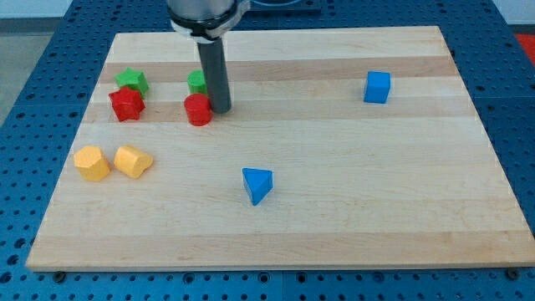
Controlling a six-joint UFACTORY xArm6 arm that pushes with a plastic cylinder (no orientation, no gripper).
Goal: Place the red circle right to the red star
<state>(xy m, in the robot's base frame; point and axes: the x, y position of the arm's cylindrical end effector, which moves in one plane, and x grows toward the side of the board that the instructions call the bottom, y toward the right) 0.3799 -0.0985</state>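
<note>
The wooden board (334, 209) leaves a wide bare stretch across its middle and toward the view's right, where only the blue cube (377, 87) sits near the top and the blue triangle (258, 185) lies lower, near the centre. All the other blocks crowd the view's left, though none touches the board's edge.

The red circle (198, 109) stands to the view's right of the red star (126, 104), on about the same line, with a clear strip of wood between them. My tip (221, 109) rests just beside the circle on its right side, seemingly touching it. There is no pincer here, only the straight dark rod, so nothing is held.

The rod covers part of a green block (197, 81) just above the circle; its shape cannot be made out. A green star (132, 81) sits just above the red star, touching or nearly so. 2 yellow blocks lie below them, side by side: a yellow hexagon-like block (92, 163) and a yellow heart-like block (133, 160).

The circle is round from above, so it shows no heading or long axis.
</note>
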